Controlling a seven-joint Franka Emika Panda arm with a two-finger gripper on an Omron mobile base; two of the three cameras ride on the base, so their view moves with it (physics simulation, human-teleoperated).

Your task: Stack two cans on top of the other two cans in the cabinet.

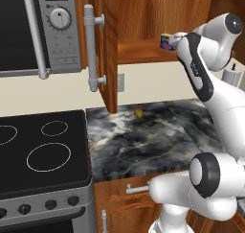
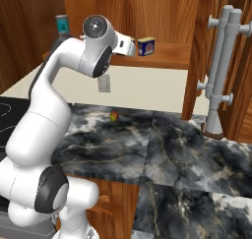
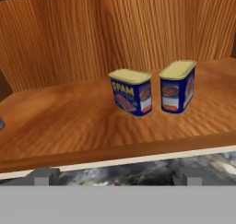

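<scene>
Two blue cans with yellow lids stand side by side, a little apart, on the shelf board (image 3: 69, 121) of the brown wood cabinet (image 1: 139, 50). The left can (image 3: 131, 92) shows a SPAM label, and the right can (image 3: 177, 86) stands slightly farther back. My gripper (image 3: 115, 176) hangs open just in front of the shelf edge, short of both cans, with nothing between its fingertips. From the right base view, one blue can (image 2: 145, 46) shows just past my hand (image 2: 129, 47). A teal can (image 2: 62, 23) stands farther left, behind my arm.
The open cabinet door with its grey bar handle (image 1: 91, 47) stands left of my arm. Beside it are the grey microwave (image 1: 57, 26) and a black stovetop (image 1: 43, 150). A small yellow-red object (image 1: 139, 113) lies on the dark marble counter (image 1: 153, 141). More bar handles (image 2: 221, 71) stand at the right.
</scene>
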